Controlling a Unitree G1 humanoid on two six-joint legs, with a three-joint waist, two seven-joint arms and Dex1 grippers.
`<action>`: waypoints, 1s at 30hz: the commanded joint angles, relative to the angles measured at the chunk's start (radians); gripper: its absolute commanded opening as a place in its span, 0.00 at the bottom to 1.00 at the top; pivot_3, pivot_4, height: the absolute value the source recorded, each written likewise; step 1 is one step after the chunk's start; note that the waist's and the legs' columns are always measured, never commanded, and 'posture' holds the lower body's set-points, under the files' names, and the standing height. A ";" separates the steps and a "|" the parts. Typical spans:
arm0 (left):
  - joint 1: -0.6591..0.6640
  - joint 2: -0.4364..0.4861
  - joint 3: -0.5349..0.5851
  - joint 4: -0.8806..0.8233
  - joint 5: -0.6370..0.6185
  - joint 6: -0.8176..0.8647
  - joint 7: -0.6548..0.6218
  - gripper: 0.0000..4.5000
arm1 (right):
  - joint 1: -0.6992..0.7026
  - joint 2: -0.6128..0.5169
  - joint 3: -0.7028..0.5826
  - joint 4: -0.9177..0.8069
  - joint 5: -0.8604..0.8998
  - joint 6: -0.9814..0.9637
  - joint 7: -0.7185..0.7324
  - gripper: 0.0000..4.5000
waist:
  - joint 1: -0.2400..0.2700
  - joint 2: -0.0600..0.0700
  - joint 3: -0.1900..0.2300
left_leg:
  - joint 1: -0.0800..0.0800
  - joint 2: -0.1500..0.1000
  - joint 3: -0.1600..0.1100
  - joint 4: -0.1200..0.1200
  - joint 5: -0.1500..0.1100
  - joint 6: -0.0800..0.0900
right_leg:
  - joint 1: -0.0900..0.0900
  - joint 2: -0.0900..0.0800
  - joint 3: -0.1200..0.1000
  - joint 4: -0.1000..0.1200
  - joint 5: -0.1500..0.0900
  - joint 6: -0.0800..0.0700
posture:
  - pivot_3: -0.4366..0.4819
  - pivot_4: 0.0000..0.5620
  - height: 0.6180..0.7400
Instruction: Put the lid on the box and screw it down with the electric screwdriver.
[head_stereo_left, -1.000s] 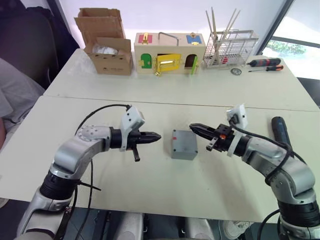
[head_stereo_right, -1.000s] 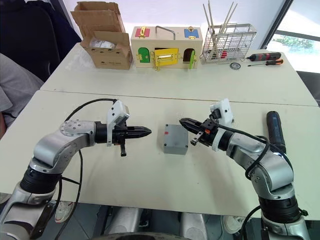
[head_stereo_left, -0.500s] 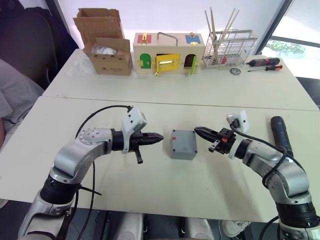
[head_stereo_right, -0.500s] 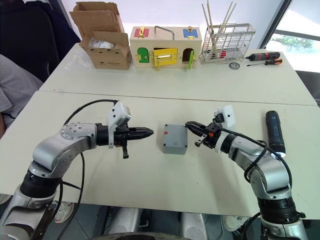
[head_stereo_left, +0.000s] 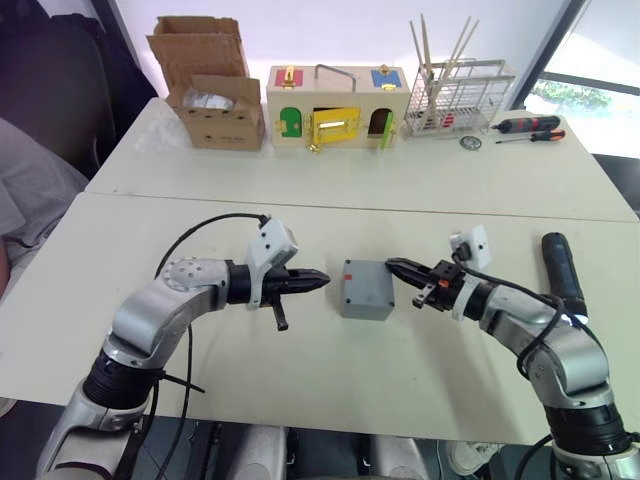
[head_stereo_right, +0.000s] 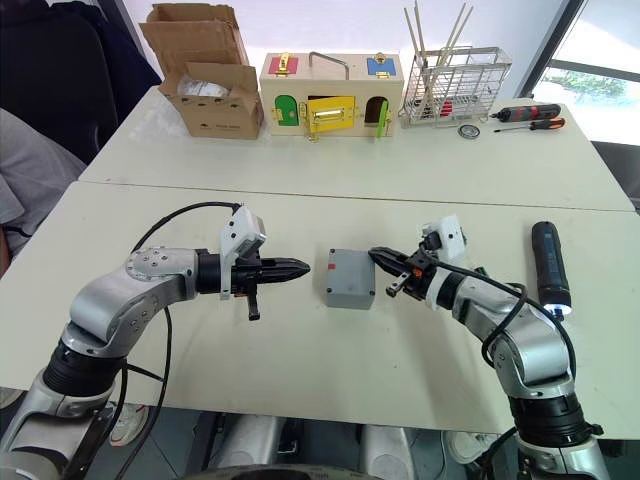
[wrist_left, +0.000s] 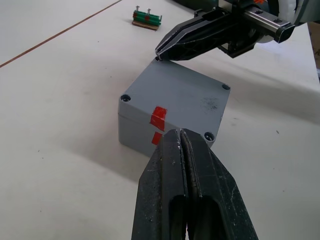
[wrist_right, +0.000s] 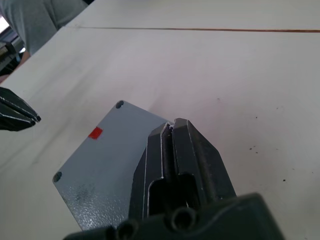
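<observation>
Centrally, in the left eye view, the box (head_stereo_left: 366, 289) stands on the near table (head_stereo_left: 330, 370) with the lid (head_stereo_left: 365, 277) already seated on top. The left gripper (head_stereo_left: 318, 281) points at the box's left side, its tip just short of it, fingers pressed together. The right gripper (head_stereo_left: 397, 267) reaches the box's upper right corner, fingers likewise together. The electric screwdriver (head_stereo_left: 561, 272) lies on the table well to the right, beyond the right arm.

The right eye view shows the same arrangement; on the far table stand a cardboard carton (head_stereo_right: 201, 85), a wooden box with coloured doors (head_stereo_right: 332, 95), a wire rack (head_stereo_right: 451, 88) and two hand screwdrivers (head_stereo_right: 530, 117).

From the left wrist view, the left gripper's fingers (wrist_left: 200, 185) are closed with nothing between them, just before the box wall that carries a red label (wrist_left: 158, 116). The lid has empty screw holes at its visible corners. The right gripper's tip touches the lid's far corner. A small green strip holding screws (wrist_left: 147, 18) lies beyond.

From the right wrist view, the right gripper's closed fingers (wrist_right: 190, 160) rest at the lid's corner, holding nothing.
</observation>
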 joint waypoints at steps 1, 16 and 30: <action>-0.008 -0.001 -0.004 -0.028 -0.003 -0.015 -0.002 0.00 | -0.006 -0.021 0.018 -0.012 -0.018 -0.006 0.023 0.13 | 0.000 0.000 0.000 | 0.000 0.000 0.000 0.000 0.000 0.000 | 0.000 0.000 0.000 0.000 0.000 0.000 | 0.48 0.27 0.92; -0.106 -0.065 -0.096 -0.079 -0.016 -0.069 -0.078 0.00 | -0.148 -0.454 -0.423 0.070 0.132 0.332 0.054 1.00 | 0.003 0.001 0.001 | -0.002 -0.001 0.000 0.000 0.000 0.000 | 0.000 -0.005 0.000 -0.001 0.000 -0.001 | 0.48 0.27 0.92; -0.102 -0.169 -0.225 -0.142 0.041 -0.138 -0.048 0.00 | -0.443 -0.810 0.152 0.788 -0.088 0.615 0.450 1.00 | -0.022 0.007 0.001 | -0.002 0.000 0.003 -0.002 -0.002 0.003 | -0.001 -0.004 0.002 -0.006 -0.001 -0.002 | 0.48 0.27 0.92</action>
